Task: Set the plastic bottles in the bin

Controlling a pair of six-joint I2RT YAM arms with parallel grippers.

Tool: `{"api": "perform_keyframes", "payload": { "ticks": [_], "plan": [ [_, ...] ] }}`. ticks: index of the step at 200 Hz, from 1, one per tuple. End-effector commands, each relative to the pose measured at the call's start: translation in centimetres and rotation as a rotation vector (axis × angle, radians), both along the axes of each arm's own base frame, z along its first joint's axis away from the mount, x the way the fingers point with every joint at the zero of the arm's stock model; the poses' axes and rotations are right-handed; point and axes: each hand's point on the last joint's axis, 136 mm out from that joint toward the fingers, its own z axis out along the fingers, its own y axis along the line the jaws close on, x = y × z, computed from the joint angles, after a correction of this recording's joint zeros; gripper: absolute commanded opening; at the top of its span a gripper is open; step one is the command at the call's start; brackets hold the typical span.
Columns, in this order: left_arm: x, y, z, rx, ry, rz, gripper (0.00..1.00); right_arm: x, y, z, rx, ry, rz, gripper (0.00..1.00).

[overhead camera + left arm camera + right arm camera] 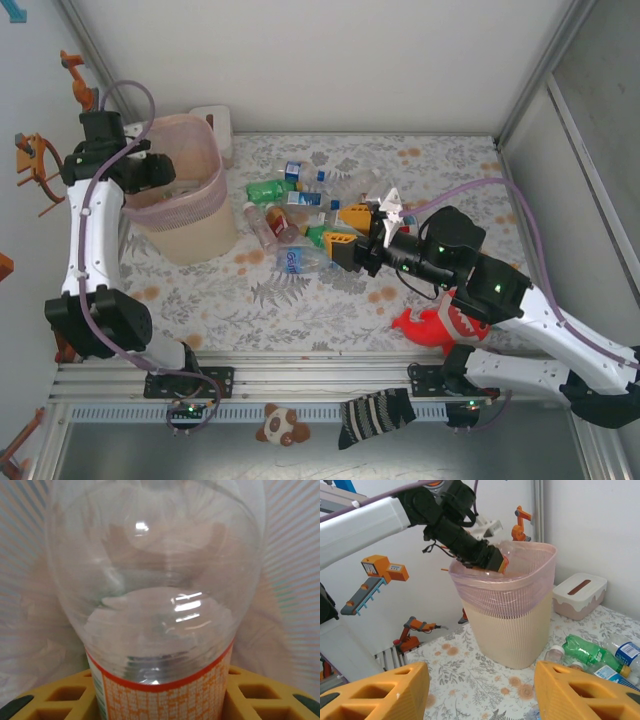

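My left gripper (160, 700) is shut on a clear bottle with an orange label (155, 580), its yellow fingers (55, 700) on either side of the label. It holds the bottle inside the rim of the pale-pink bin (190, 205), whose liner fills the background. In the right wrist view the left gripper (492, 560) reaches over the bin (512, 605). Several more bottles (295, 205) lie in a heap right of the bin, among them a green one (587, 652). My right gripper (345, 228) stands open at the heap's right edge, with nothing between its yellow fingers (380, 692).
A small white box with a brown slot (580, 595) stands behind the bin by the back wall. A red plush toy (430, 325) lies under the right arm. A striped sock (375, 415) and a small plush (283, 425) lie off the table's front edge.
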Motion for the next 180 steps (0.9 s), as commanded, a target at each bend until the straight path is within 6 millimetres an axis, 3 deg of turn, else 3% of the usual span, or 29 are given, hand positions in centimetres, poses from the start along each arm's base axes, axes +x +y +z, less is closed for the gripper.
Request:
{"api": "perform_keyframes", "payload": {
  "ticks": [1, 36, 105, 146, 180],
  "plan": [
    [-1.1, 0.3, -3.4, 0.001, 0.110, 0.022, 0.44, -0.2, -0.5, 1.5, 0.022, -0.034, -0.003, 0.57],
    [-1.5, 0.6, -7.9, 0.000, 0.232, 0.034, 0.43, -0.2, -0.6, 1.5, 0.024, -0.034, -0.007, 0.57],
    [-2.1, -1.0, -14.7, -0.093, 0.397, 0.002, 0.48, -0.2, -0.7, 1.4, 0.021, -0.030, -0.012, 0.57],
    [-2.3, -1.6, -17.0, -0.122, 0.443, -0.006, 0.55, 0.2, -0.5, 1.5, 0.008, -0.028, -0.025, 0.57],
    [-2.3, -1.5, -16.8, -0.112, 0.436, -0.012, 0.64, 0.6, -0.3, 1.2, -0.011, -0.016, -0.038, 0.57]
  ]
}}
